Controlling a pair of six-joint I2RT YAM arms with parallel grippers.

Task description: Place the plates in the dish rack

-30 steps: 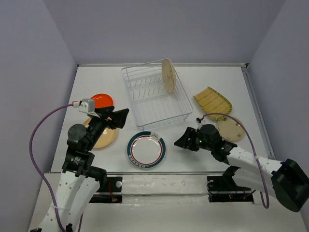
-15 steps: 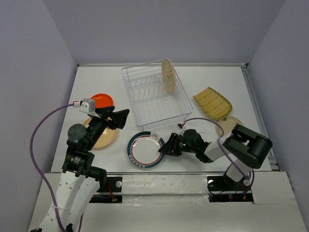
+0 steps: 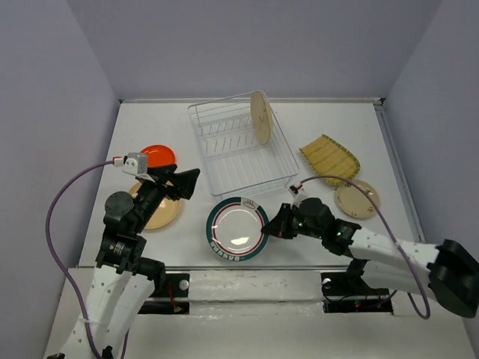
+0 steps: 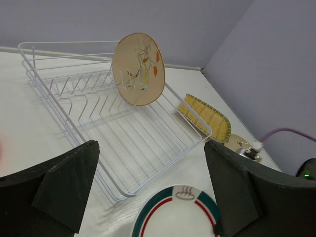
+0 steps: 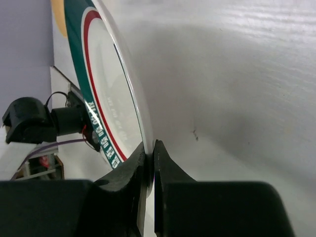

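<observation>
Your right gripper [image 3: 268, 229] is clamped tight on the right rim of the teal-rimmed white plate [image 3: 236, 229], near the middle of the table's near edge. Your left gripper [image 3: 190, 184] gapes wide with nothing in it, toward the left edge. The wire dish rack [image 3: 224, 161], toward the far edge, holds a floral plate [image 3: 260, 117] upright.

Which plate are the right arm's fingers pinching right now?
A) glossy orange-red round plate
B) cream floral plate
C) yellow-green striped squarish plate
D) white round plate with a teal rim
D: the right arm's fingers are shut on the edge of the white round plate with a teal rim.
</observation>
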